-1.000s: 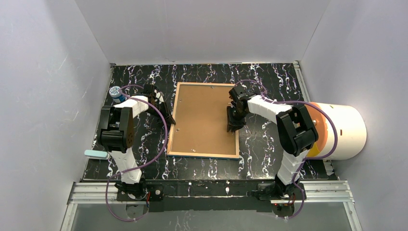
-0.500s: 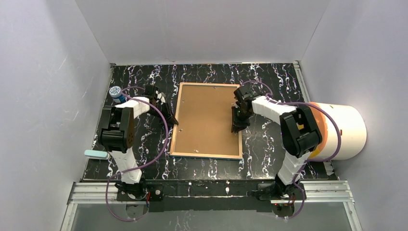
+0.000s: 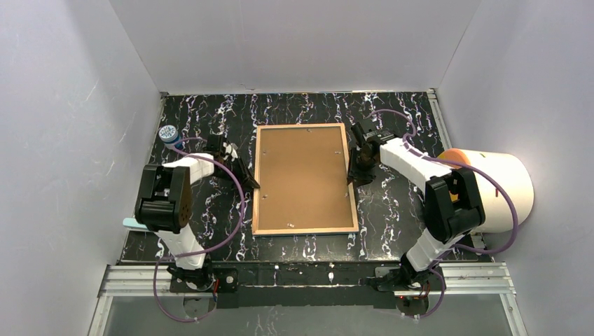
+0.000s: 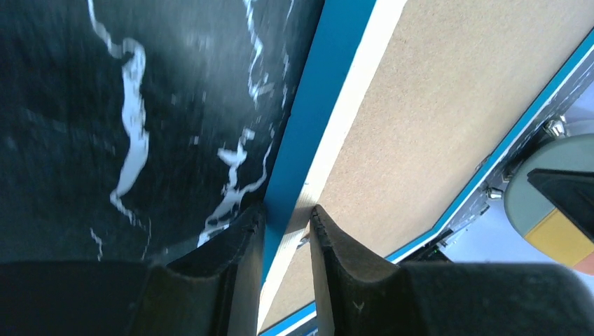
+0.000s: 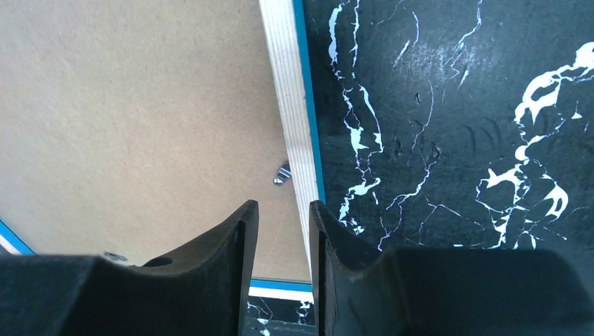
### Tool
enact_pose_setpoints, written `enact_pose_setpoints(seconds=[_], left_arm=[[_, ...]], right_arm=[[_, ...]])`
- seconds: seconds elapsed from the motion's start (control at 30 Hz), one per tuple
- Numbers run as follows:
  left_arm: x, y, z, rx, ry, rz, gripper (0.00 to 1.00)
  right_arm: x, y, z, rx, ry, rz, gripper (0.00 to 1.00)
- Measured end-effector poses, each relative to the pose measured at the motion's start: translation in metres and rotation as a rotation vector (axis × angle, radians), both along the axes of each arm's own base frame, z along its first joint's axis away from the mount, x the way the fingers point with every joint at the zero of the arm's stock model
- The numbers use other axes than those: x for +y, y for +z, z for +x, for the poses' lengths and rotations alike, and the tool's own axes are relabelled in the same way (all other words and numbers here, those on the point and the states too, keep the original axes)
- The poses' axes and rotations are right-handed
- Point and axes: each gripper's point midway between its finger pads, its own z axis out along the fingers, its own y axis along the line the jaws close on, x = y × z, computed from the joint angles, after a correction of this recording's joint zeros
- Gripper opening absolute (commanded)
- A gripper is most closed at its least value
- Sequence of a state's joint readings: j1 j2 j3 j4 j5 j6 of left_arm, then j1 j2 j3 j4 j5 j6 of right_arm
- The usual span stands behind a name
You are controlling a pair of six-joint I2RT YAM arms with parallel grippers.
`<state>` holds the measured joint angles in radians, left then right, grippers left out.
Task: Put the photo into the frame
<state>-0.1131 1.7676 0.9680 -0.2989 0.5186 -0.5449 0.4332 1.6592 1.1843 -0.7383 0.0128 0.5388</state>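
The frame [image 3: 305, 229] lies face down on the black marbled table, its plain brown backing board [image 3: 301, 175] facing up. The photo is hidden. My left gripper [image 3: 245, 176] is at the frame's left edge. In the left wrist view its fingers [image 4: 242, 241] are shut on the blue and wood rim [image 4: 312, 105], one on each side. My right gripper [image 3: 362, 172] hovers at the frame's right edge. In the right wrist view it [image 5: 283, 210] stands open above the wood rim [image 5: 288, 84], and nothing is between its fingers.
A big white cylinder with an orange face [image 3: 494, 189] lies at the table's right edge, close to the right arm. A small blue-capped bottle [image 3: 168, 134] stands at the far left. A pale teal piece [image 3: 140, 224] lies by the left edge. A small metal clip [image 5: 281, 173] sits on the board.
The frame has slid and turned a little counterclockwise. My right gripper rose a little at the right rim and opened wider. The left gripper kept its hold.
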Motion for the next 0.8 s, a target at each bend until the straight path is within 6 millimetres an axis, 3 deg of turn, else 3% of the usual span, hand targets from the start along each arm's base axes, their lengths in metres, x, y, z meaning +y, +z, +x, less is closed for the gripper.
enact_pose_setpoints(seconds=[0.13,0.27,0.6,0.8], left_arm=[[-0.001,0.000,-0.025,0.040,0.013,-0.022,0.16],[-0.003,0.000,-0.044,0.082,0.020,-0.046,0.16],[-0.001,0.001,-0.058,0.126,0.009,-0.041,0.21],[0.001,0.000,-0.060,0.117,-0.008,-0.025,0.31]], right_arm=[[0.000,-0.003,-0.003,0.013,-0.028,0.005,0.38],[0.000,-0.017,-0.016,0.073,-0.046,0.012,0.42],[-0.006,-0.028,-0.021,0.098,-0.052,-0.019,0.37],[-0.013,-0.036,-0.019,0.071,-0.027,-0.053,0.43]])
